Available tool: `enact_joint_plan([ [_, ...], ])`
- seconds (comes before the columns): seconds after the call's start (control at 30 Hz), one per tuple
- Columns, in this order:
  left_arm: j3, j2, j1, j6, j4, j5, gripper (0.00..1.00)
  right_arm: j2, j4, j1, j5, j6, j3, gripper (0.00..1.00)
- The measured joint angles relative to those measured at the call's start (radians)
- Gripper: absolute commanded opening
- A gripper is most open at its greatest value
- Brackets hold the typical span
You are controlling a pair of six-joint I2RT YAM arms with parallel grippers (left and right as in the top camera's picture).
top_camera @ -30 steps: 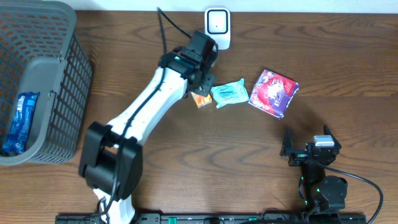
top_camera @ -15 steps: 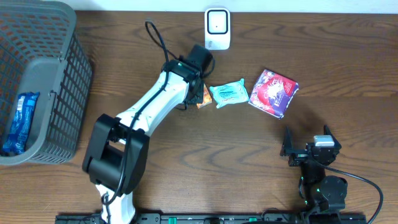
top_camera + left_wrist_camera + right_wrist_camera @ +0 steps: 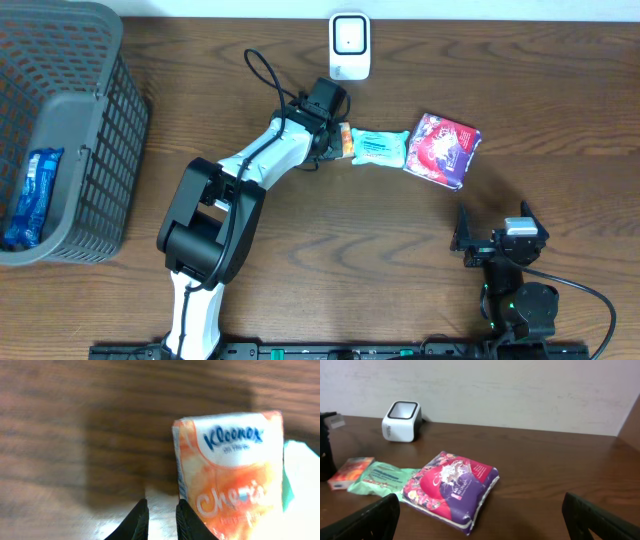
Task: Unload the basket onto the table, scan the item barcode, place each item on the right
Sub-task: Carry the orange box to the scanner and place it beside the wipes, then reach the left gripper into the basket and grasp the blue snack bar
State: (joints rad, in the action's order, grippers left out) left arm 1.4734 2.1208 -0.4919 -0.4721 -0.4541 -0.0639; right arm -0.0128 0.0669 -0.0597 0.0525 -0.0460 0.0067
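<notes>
My left tool [image 3: 159, 521] is standing only slightly parted, a thin slit of bench [image 3: 300, 250] showing between its tips and nothing pinched in it. A second ago it was pressed together, so it is now easing open. The orange tissue pack [image 3: 230, 475] is sitting just beside the right-hand tip; whether that tip is actually touching the pack's edge, I cannot tell.

Over that same second the arm has been swinging in, and the tissue pack is now lying closer to the scanner [image 3: 349, 45] than it was, though still on my side of it and not in front of its window. The pack is now butting against the green packet [image 3: 380, 147], which has slid further right of the scanner and is touching the purple packet [image 3: 441, 148].

I am judging this a shove, not a pick: no barcode is being shown yet.

My right tool [image 3: 495, 228] is resting spread wide, far from the scanner, holding nothing.
</notes>
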Motion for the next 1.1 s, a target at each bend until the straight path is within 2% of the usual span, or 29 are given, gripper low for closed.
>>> enact_joint_plan([
  [0.23, 0.000, 0.000, 0.002, 0.108, 0.038, -0.094, 0.22, 0.000, 0.000, 0.000, 0.000, 0.000, 0.000, 0.99],
  [0.43, 0.014, -0.095, 0.050, 0.148, -0.009, -0.061, 0.53, 0.000, 0.000, 0.000, 0.000, 0.000, 0.000, 0.99],
  [0.47, 0.016, -0.137, 0.067, 0.148, -0.008, -0.047, 0.62, 0.000, 0.000, 0.000, 0.000, 0.000, 0.000, 0.99],
  [0.53, 0.023, -0.248, 0.116, 0.161, -0.007, -0.003, 0.66, 0.000, 0.000, 0.000, 0.000, 0.000, 0.000, 0.99],
  [0.7, 0.066, -0.560, 0.313, 0.266, 0.020, 0.133, 0.70, 0.000, 0.000, 0.000, 0.000, 0.000, 0.000, 0.99],
  [0.8, 0.073, -0.645, 0.428, 0.343, 0.031, 0.224, 0.71, 0.000, 0.000, 0.000, 0.000, 0.000, 0.000, 0.99],
  [0.93, 0.075, -0.662, 0.611, 0.407, 0.002, 0.399, 0.73, 0.000, 0.000, 0.000, 0.000, 0.000, 0.000, 0.99],
  [1.1, 0.072, -0.592, 0.828, 0.429, -0.118, 0.484, 0.73, 0.000, 0.000, 0.000, 0.000, 0.000, 0.000, 0.99],
])
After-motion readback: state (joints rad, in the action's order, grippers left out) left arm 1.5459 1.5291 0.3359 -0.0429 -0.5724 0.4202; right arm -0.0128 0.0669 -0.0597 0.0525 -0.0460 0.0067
